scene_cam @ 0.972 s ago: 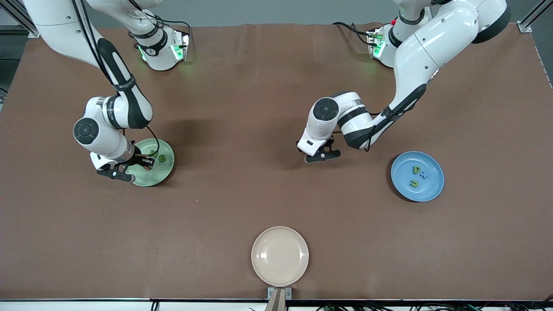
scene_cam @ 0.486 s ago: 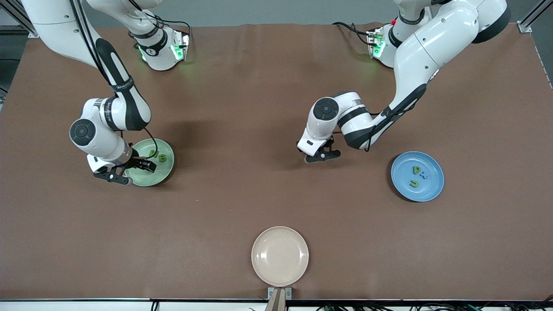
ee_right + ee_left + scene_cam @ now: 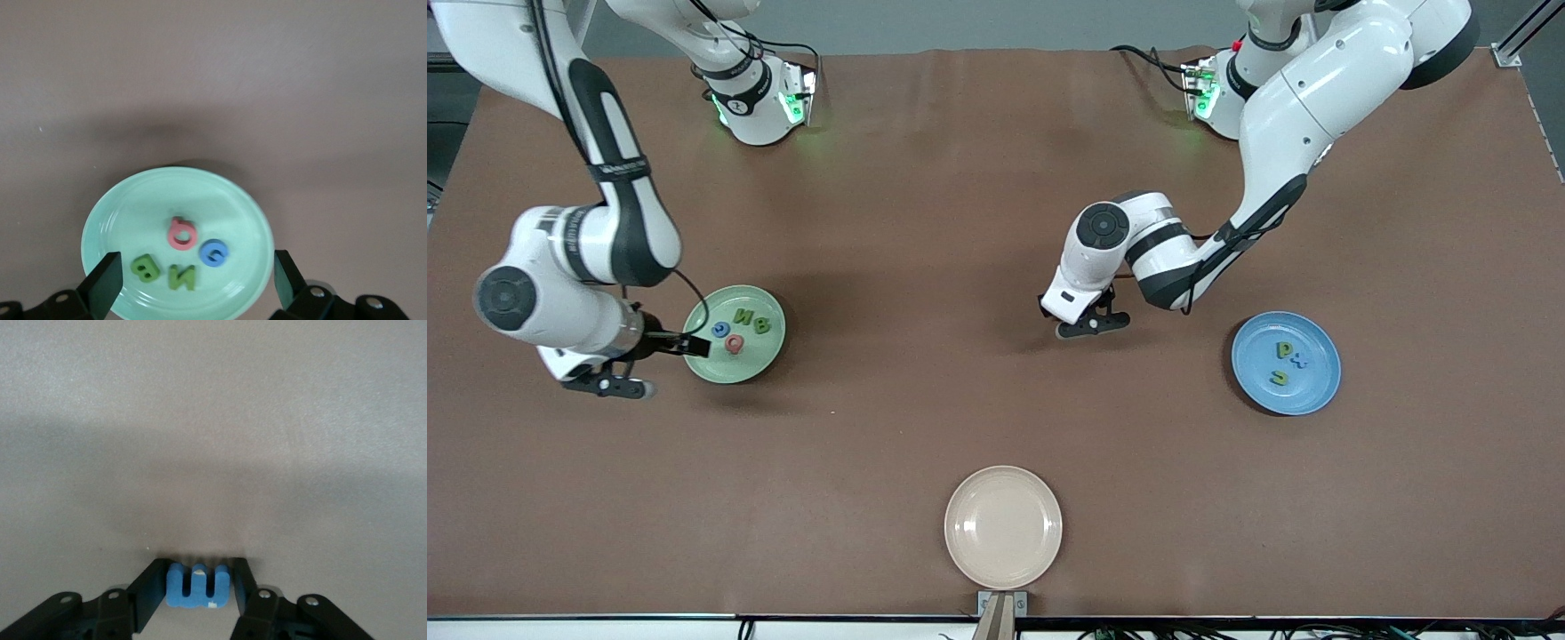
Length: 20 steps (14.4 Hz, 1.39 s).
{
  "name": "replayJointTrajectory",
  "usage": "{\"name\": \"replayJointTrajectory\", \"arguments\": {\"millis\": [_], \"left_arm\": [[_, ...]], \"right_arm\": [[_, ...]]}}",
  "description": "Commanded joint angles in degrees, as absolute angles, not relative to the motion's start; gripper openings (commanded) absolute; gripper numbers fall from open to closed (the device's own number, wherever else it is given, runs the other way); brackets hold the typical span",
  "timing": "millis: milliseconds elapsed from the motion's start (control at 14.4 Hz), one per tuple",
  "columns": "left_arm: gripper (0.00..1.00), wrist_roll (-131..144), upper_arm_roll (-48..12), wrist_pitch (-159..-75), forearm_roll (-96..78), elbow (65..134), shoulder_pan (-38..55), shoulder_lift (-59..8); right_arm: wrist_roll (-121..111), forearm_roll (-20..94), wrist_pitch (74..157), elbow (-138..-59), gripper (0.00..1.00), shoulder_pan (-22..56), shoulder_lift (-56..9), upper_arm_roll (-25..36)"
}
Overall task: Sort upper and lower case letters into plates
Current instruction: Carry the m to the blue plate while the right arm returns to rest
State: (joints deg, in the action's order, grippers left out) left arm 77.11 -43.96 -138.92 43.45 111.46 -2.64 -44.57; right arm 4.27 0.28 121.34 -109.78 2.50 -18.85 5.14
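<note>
since a second ago the right arm has lifted and drawn back toward its own end of the table, and its right gripper (image 3: 660, 356) has let go: a pink foam letter (image 3: 734, 343) that was not on show before now lies in the pale green round shallow plate (image 3: 769, 354), beside a blue foam letter (image 3: 719, 331) and two green foam letters (image 3: 751, 320). in the right wrist view the black fingers (image 3: 107, 283) stand wide apart with nothing between them, high over that plate, so the drop looks finished and this arm is free for another piece

moving across to the middle of the table, the left gripper (image 3: 1089, 322) has hardly shifted; it hangs low over bare brown table, between the two task plates. the left wrist view shows its jaws narrowed onto a blue foam comb-shaped letter (image 3: 198, 585), pinched from both sides, with plain tabletop under it. by my reading this is an m or an e, though i cannot tell its case

nearer the left arm's end sits the blue round shallow plate (image 3: 1320, 391), holding a green letter, a small blue one and another green one, well apart from the held piece. that carried letter is the only one not yet sorted that i can see

the cream-beige round plate (image 3: 1003, 527) lies empty, nearest the front camera
</note>
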Motion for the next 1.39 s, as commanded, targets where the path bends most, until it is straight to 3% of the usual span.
{"name": "replayJointTrajectory", "arguments": {"millis": [0, 208, 555, 902, 1111, 1319], "left_arm": [[0.43, 77.43, -41.66, -140.54, 45.35, 111.27, -1.32, -44.65], [0.39, 77.52, -41.66, -140.54, 45.35, 111.36, -0.97, -44.65], [0.24, 77.26, -41.75, -139.58, 45.26, 111.36, -1.67, -43.69], [0.22, 73.23, -44.19, -134.12, 43.34, 111.27, -6.65, -36.75], [0.22, 66.03, -55.24, -130.36, 43.15, 111.8, -22.0, -36.39], [0.22, 57.95, -60.89, -127.36, 43.24, 113.9, -33.45, -36.39]], "right_arm": [[-0.17, -2.19, 114.29, -107.06, 1.0, -0.26, -14.95, 4.48], [-0.35, -2.64, 103.05, -102.15, 1.0, -1.14, -11.52, 4.48], [-0.44, -2.64, 86.59, -86.68, 1.0, -2.02, -11.78, 4.39], [-6.94, -1.41, 85.61, -82.44, 1.0, -5.26, -11.95, 4.31], [-6.85, -1.67, 85.61, -80.51, 1.0, -5.71, -11.95, 4.22], [-6.24, -1.67, 85.96, -79.63, 1.0, -5.71, -12.04, 4.22]]}}
